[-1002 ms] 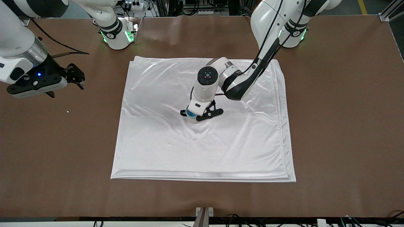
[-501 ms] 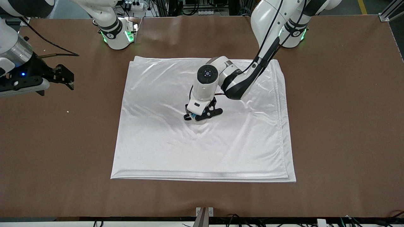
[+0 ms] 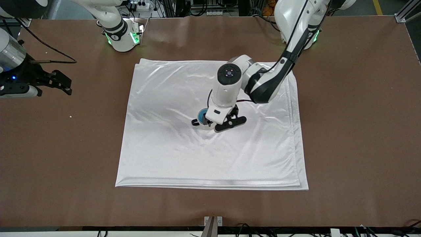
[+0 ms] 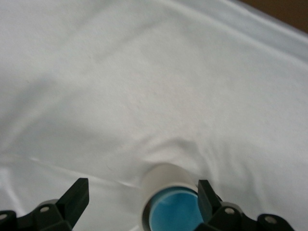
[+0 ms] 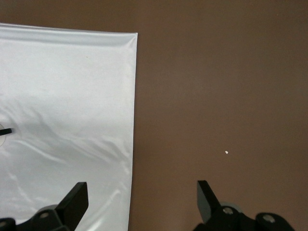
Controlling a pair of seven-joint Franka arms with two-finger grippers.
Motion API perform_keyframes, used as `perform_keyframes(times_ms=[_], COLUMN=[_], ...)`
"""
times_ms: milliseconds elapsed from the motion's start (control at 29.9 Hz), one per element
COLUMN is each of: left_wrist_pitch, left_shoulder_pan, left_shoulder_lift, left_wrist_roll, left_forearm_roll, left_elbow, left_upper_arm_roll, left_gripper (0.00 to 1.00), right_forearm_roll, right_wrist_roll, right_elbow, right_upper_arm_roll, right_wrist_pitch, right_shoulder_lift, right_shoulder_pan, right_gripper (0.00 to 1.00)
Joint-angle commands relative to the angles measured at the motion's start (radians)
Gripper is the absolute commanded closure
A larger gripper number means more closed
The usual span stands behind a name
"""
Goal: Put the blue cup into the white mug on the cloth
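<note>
In the middle of the front view, the blue cup [image 3: 202,116] sits inside the white mug [image 3: 204,125], which stands on the cloth [image 3: 164,154]; the mug's black handle points to the left of the frame. The left gripper [image 3: 227,121] hangs over the cloth just beside the mug, and in the left wrist view its jaws are spread wide and hold nothing, with the cup [image 4: 175,211] low in the frame next to one finger [image 4: 208,198]. The right gripper [image 3: 61,82] waits at the left edge of the front view over the bare table [image 3: 355,131], jaws also wide and empty. The risk seems to be this: if the left gripper moves sideways while it is low, a finger could catch the mug's rim and tip it, or drag the wrinkled cloth and shift both vessels. Counted: one blue cup, one white mug, one cloth, two grippers.
</note>
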Motion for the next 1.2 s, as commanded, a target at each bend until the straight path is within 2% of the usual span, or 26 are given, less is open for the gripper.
perform_keyframes(times_ms=[0,434,668,1002,1169], left_wrist_pitch=[-0.036,-0.096,-0.149,-0.281,-0.364], left_shoulder_pan=[0.096,0.357,0.476,0.535,0.542], left_shoulder_lift=[-0.037,-0.079,-0.115,-0.209,-0.270], left_wrist_roll=[0.102,0.442,0.639,0.702,0.734], left_forearm_roll=[0.026,0.026,0.014,0.008,-0.032], left_elbow=[-0.016,-0.019,-0.021,-0.025,-0.029], left_upper_arm_roll=[-0.007,-0.007,-0.016,-0.022,-0.020], left_gripper=[0.00,0.00,0.00,0.00,0.00], right_forearm_roll=[0.021,0.048,0.052,0.048,0.048], right_wrist_roll=[0.060,0.110,0.108,0.097,0.091], right_elbow=[-0.012,-0.010,-0.007,0.014,0.023], right_upper_arm_roll=[-0.017,-0.031,-0.112,-0.155,-0.168], right_wrist_pitch=[-0.025,-0.051,-0.031,-0.013,-0.014], right_shoulder_lift=[-0.018,-0.014,-0.008,-0.004,-0.004], right_shoulder_pan=[0.010,0.028,0.073,0.066,0.060], right_gripper=[0.00,0.00,0.00,0.00,0.00])
